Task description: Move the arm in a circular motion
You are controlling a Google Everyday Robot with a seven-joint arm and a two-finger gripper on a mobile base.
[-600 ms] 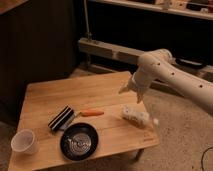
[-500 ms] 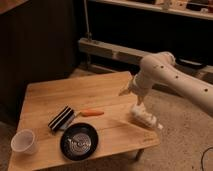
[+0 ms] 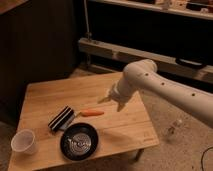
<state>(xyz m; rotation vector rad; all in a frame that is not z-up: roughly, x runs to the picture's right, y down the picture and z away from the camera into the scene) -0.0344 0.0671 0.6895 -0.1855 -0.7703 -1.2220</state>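
Observation:
The arm (image 3: 160, 85) is thick, white and jointed, with small dark holes along it. It reaches in from the right edge and bends at an elbow (image 3: 142, 72) over the table's far right part. Its small pale gripper (image 3: 113, 99) points down and left, hanging well above the wooden table (image 3: 50, 97) near its middle. The gripper is a short way up and to the right of an orange carrot (image 3: 92, 112).
On the table lie a black ribbed block (image 3: 61, 118), a round black plate (image 3: 79, 141) and a white cup (image 3: 23, 142) at the front left corner. A small pale object (image 3: 175, 128) lies on the floor to the right. A dark cabinet and a metal rail stand behind.
The arm has swung left, so the gripper went from the table's right side to near its middle. The pale packet seen on the table's right part no longer shows there.

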